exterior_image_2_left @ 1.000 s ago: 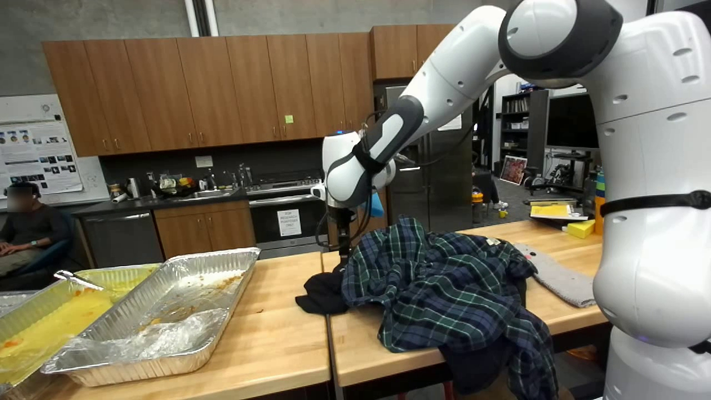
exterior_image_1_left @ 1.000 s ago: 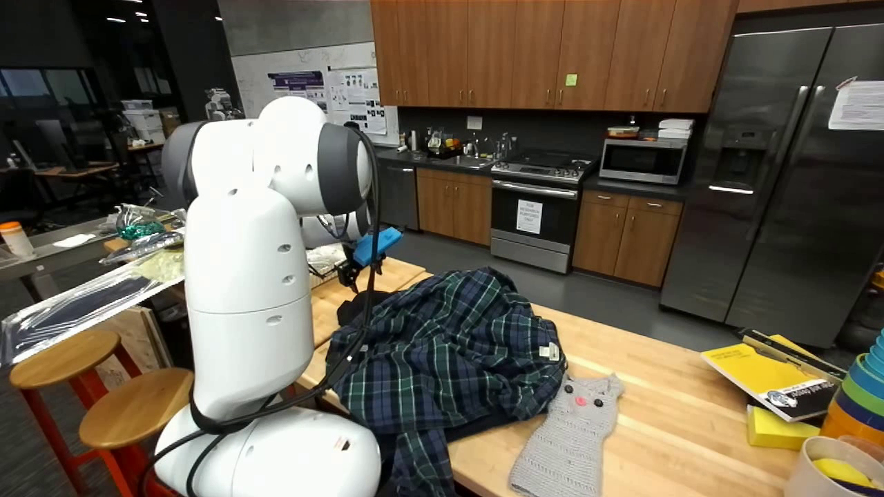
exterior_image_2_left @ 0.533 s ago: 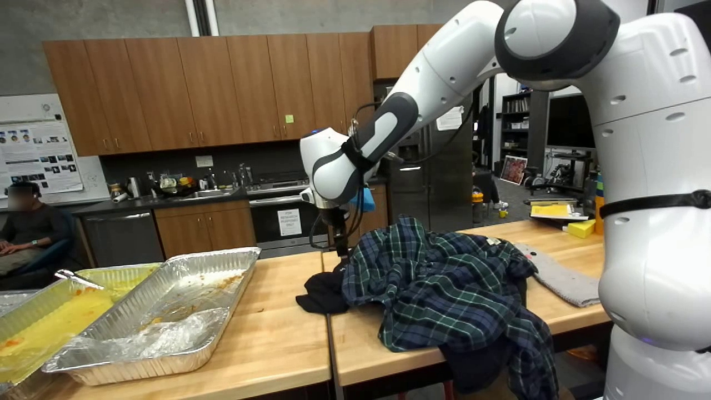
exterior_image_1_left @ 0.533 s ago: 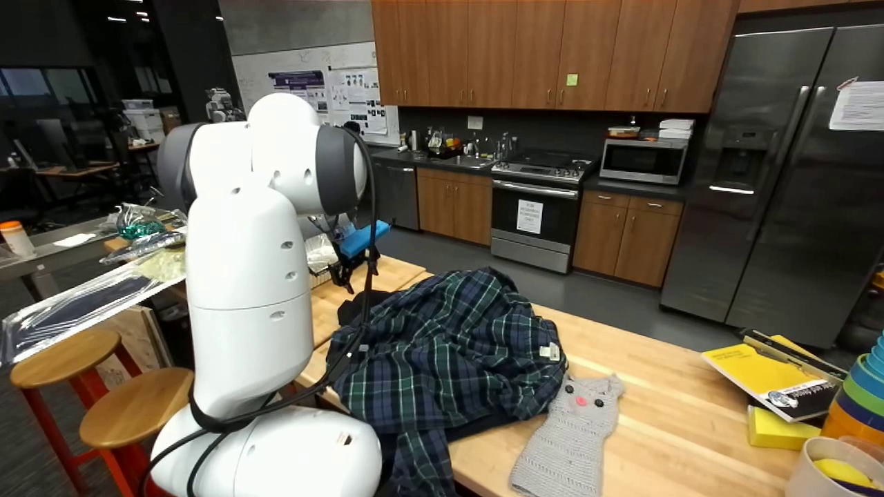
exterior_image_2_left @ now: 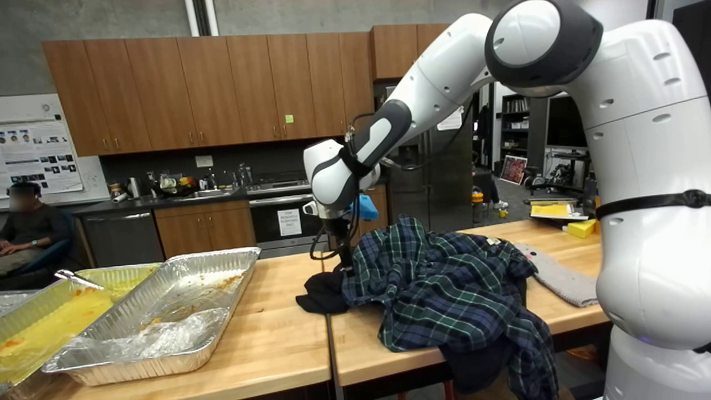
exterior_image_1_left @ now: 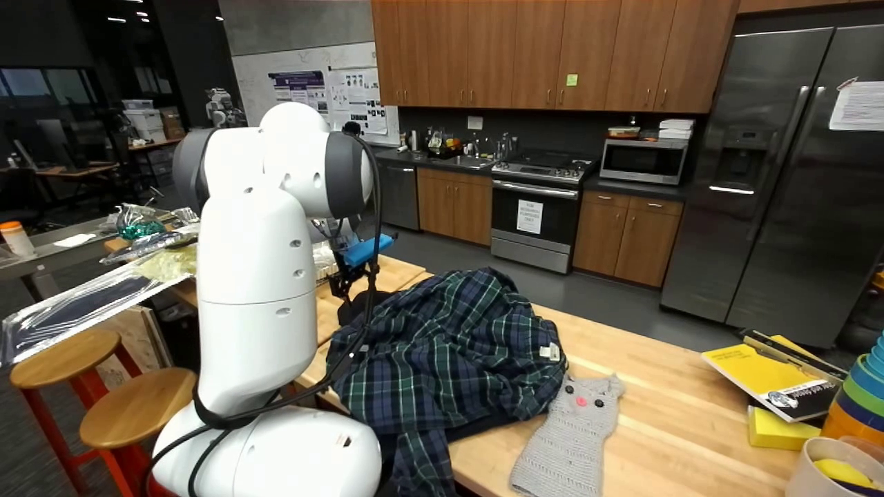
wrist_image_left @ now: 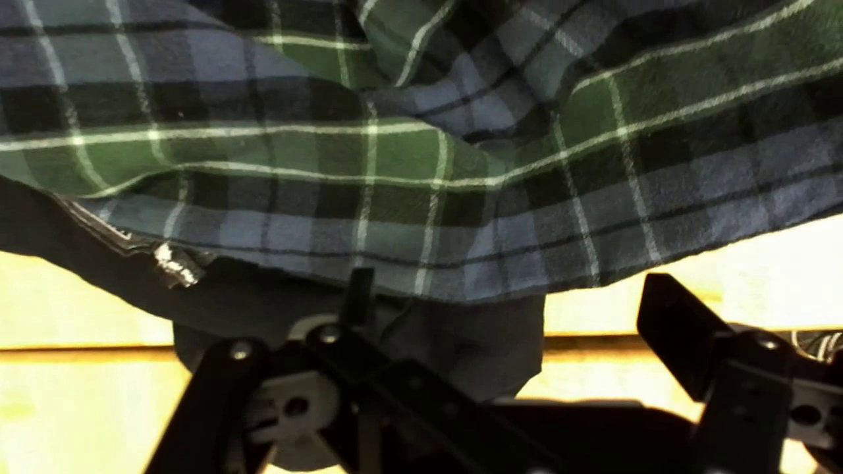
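My gripper [wrist_image_left: 508,283] stands open, black fingers wide apart, nothing gripped between them. A crumpled green and navy plaid shirt [wrist_image_left: 395,151] fills the upper wrist view; its hem runs by the fingertips. Under the hem, a black cloth [wrist_image_left: 461,342] lies between and below the fingers. In an exterior view the gripper [exterior_image_2_left: 345,266] points down at the shirt [exterior_image_2_left: 444,272], above the black cloth [exterior_image_2_left: 319,293]; whether it touches either cannot be told. Cables and arm partly hide the gripper [exterior_image_1_left: 342,293] in an exterior view. A grey knitted cat piece [exterior_image_1_left: 570,435] lies beside the shirt.
The wooden table [exterior_image_1_left: 663,407] has a seam [exterior_image_2_left: 331,355] near the black cloth. Foil trays [exterior_image_2_left: 166,311] with food remnants stand on the adjoining table. Yellow books [exterior_image_1_left: 766,376] and coloured stacked cups [exterior_image_1_left: 863,393] are at the far end. A person [exterior_image_2_left: 33,233] sits behind.
The gripper has tilted and shifted slightly toward the foil trays, then come lower beside the shirt's edge. Shirt, black cloth and knitted piece look unmoved.
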{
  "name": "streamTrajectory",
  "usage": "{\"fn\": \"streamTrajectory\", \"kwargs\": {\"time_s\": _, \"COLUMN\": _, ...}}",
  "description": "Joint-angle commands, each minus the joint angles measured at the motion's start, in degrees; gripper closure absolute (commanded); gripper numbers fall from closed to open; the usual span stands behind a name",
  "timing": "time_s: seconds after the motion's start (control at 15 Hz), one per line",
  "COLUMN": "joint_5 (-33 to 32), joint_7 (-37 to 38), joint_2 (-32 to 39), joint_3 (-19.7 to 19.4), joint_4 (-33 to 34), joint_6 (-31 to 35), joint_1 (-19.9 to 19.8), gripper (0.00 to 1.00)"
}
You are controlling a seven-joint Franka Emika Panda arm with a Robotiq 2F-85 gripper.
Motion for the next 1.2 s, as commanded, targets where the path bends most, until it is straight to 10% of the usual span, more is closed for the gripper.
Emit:
{"fn": "streamTrajectory", "kwargs": {"time_s": 0.0, "joint_5": 2.86, "joint_7": -4.92, "joint_2": -1.49, "joint_3": 0.21, "joint_4": -2.76, "joint_6": 1.86, "joint_1": -2.4, "gripper": 0.0}}
{"fn": "streamTrajectory", "kwargs": {"time_s": 0.33, "joint_5": 2.1, "joint_7": -7.09, "joint_2": -2.32, "joint_3": -0.23, "joint_4": -5.44, "joint_6": 6.2, "joint_1": -3.92, "gripper": 0.0}}
{"fn": "streamTrajectory", "kwargs": {"time_s": 0.73, "joint_5": 14.12, "joint_7": -32.48, "joint_2": -2.04, "joint_3": 4.19, "joint_4": -8.12, "joint_6": 12.04, "joint_1": -7.99, "gripper": 0.0}}
{"fn": "streamTrajectory", "kwargs": {"time_s": 1.13, "joint_5": 29.3, "joint_7": -56.87, "joint_2": -1.4, "joint_3": 7.13, "joint_4": -6.69, "joint_6": 3.02, "joint_1": -11.14, "gripper": 0.0}}
